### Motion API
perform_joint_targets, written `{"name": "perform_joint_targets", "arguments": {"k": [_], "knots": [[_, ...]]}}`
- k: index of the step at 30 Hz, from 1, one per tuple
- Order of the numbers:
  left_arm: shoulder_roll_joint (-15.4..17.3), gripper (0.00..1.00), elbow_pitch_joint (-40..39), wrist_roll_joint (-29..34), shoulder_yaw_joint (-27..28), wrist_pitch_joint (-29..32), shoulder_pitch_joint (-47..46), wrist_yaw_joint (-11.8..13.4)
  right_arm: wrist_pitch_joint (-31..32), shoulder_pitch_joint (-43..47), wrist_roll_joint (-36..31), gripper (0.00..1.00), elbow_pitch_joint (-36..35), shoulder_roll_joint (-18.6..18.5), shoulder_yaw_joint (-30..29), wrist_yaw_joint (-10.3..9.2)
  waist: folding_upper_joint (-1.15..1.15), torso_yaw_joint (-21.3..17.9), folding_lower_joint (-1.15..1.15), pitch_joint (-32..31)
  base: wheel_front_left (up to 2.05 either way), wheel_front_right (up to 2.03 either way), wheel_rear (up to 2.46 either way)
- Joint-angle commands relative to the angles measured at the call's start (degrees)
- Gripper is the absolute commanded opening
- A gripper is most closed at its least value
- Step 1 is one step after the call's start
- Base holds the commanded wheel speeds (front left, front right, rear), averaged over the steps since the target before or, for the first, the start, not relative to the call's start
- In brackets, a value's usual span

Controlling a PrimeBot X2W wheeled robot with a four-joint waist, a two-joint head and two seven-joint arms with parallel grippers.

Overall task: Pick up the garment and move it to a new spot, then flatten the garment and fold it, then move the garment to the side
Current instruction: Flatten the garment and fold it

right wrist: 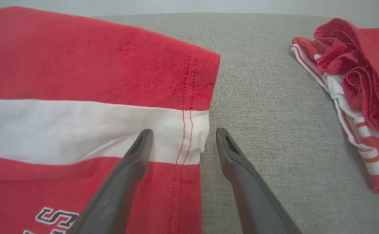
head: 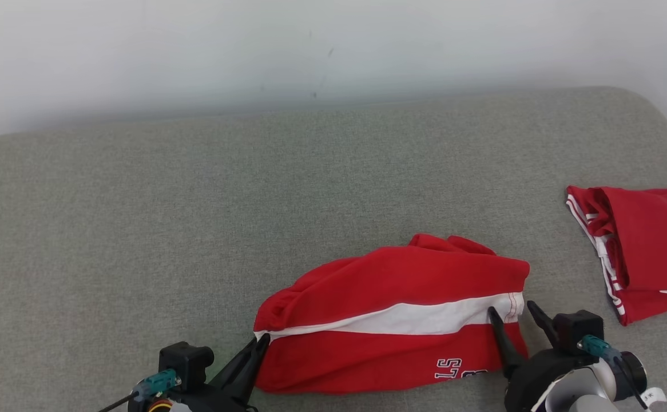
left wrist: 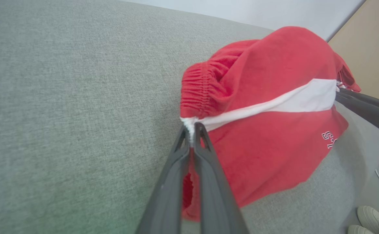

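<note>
At near left, left pincer [left wrist: 192, 128]: clenched on the end of the white stripe, just under the gathered waistband; pinches cloth between both tips.
At near right, right pincer [right wrist: 183, 131]: spread wide, grasps nothing; straddles the hem corner at the stripe's other end, one finger over cloth, the other over bare cushion. Contact with the cloth: cannot tell.
Garment [head: 390, 309]: red shorts with a white side stripe and lettering near the hem; lies bunched on the near part of the cushion, between the two pincers.
Long axis: runs left to right along the stripe, waistband at the left pincer, hem at the right.
Key relation: hem edge sits straight ahead of the right pincer, inside its gap; probably calls for a short advance and a close, so both ends can be pulled taut.
Cushion [head: 196, 200]: grey weave; offers room beyond and to the left.
Second red garment [head: 642, 246]: heaped well apart to the right; narrows the room on that side.
Pale shoe [left wrist: 368, 214]: on the floor past the cushion's edge.
Obstruction: none seen between pincers and cloth.
</note>
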Motion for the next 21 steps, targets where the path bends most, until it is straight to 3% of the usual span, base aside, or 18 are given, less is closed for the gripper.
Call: {"name": "perform_joint_targets", "arguments": {"k": [1,9,14,21], "knots": [[-0.1,0.0,0.1,0.6,0.2,-0.1,-0.4,-0.2,-0.2,-0.8,1.0,1.0,0.7,-0.7,1.2,-0.16,0.0,0.3,0.0,0.4,0.0,0.0,0.0],[-0.3,0.0,0.7,1.1,0.8,-0.1,-0.4,-0.5,-1.2,-3.0,7.4,1.0,3.5,-2.3,8.5,-0.16,0.0,0.4,0.0,0.8,0.0,0.0,0.0],[-0.5,0.0,0.9,1.4,0.8,-0.1,-0.7,-0.7,-3.4,-4.6,8.1,1.0,5.6,-3.8,7.9,-0.16,0.0,0.6,0.0,1.0,0.0,0.0,0.0],[-0.6,0.0,1.1,1.4,0.2,-0.1,-1.1,-0.9,-1.2,-6.0,12.5,1.0,5.7,-6.7,14.1,-0.16,0.0,1.0,0.0,1.3,0.0,0.0,0.0]]}}
